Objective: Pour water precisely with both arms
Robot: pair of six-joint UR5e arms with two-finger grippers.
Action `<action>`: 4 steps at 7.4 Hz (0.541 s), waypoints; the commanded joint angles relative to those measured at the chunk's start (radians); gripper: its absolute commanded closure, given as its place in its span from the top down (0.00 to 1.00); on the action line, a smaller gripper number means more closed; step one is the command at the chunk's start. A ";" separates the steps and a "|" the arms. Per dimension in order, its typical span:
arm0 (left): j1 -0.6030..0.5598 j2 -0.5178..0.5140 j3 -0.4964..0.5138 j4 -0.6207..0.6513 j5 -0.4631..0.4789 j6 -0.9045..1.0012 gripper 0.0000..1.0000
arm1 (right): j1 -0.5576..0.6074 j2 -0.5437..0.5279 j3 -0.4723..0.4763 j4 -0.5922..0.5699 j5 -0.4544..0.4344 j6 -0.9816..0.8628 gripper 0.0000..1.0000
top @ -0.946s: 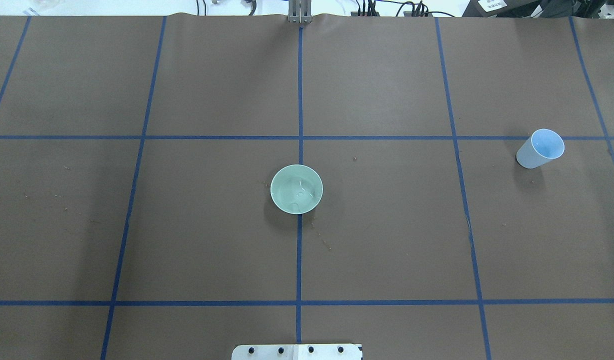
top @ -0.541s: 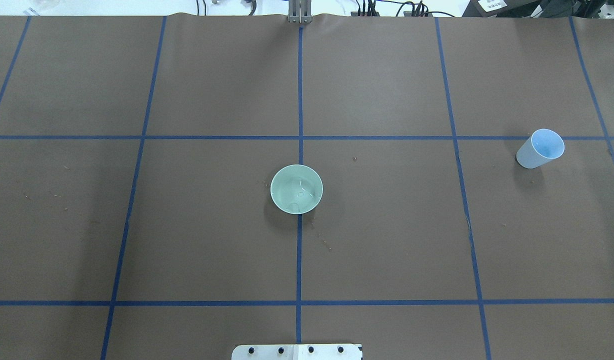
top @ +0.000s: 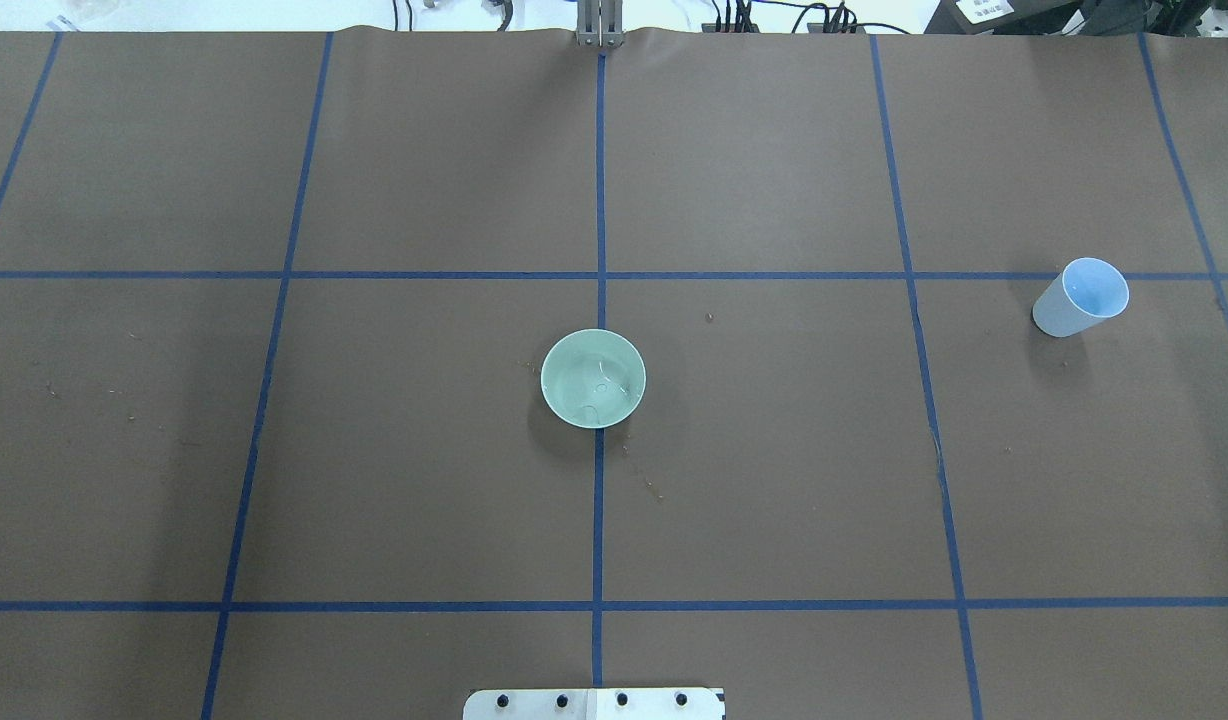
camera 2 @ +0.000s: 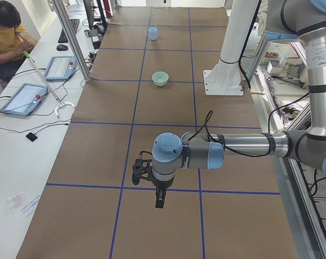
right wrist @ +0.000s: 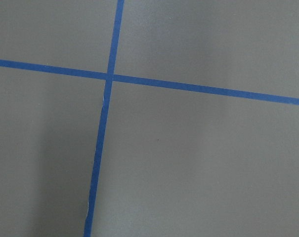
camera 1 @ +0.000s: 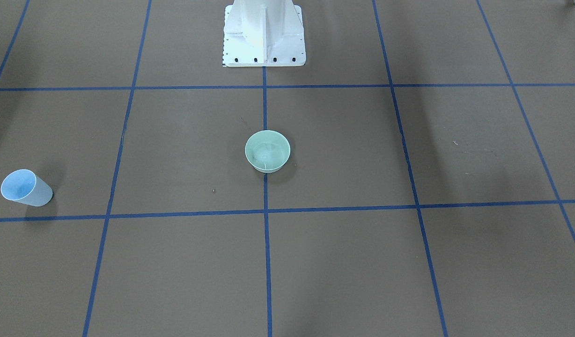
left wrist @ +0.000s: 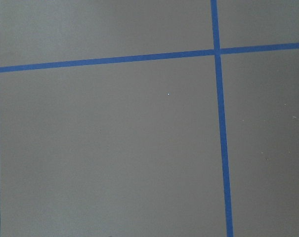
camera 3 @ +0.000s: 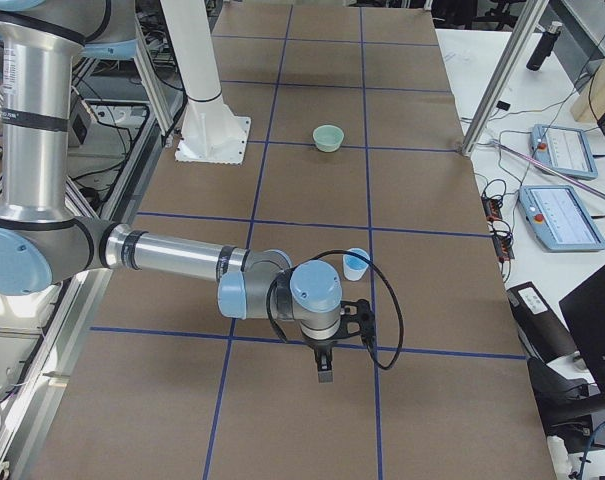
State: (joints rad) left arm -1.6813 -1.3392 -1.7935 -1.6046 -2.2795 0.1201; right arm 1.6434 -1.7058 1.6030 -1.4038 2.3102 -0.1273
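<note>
Water in bowl, arms out over the table ends

Water [top: 599,385] is seen as faint glints inside the pale green bowl [top: 554,398], which is set on the centre tape line of the table [top: 774,480]. A pale blue cup [top: 1059,315] is stood well apart, on the robot's right. The left gripper [camera 2: 159,200] and right gripper [camera 3: 324,372] are pointed down over the table; whether either claw is apart or together cannot be told.
</note>
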 commanded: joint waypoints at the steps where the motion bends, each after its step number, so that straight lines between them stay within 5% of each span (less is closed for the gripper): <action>1: 0.000 0.000 0.000 -0.001 0.000 0.000 1.00 | -0.004 0.000 0.000 0.000 0.000 0.000 1.00; 4: 0.000 0.000 -0.010 -0.003 -0.003 0.001 1.00 | -0.010 0.001 0.000 0.000 0.000 0.002 1.00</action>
State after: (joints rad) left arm -1.6813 -1.3392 -1.7957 -1.6085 -2.2802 0.1200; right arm 1.6377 -1.7054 1.6027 -1.4036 2.3102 -0.1264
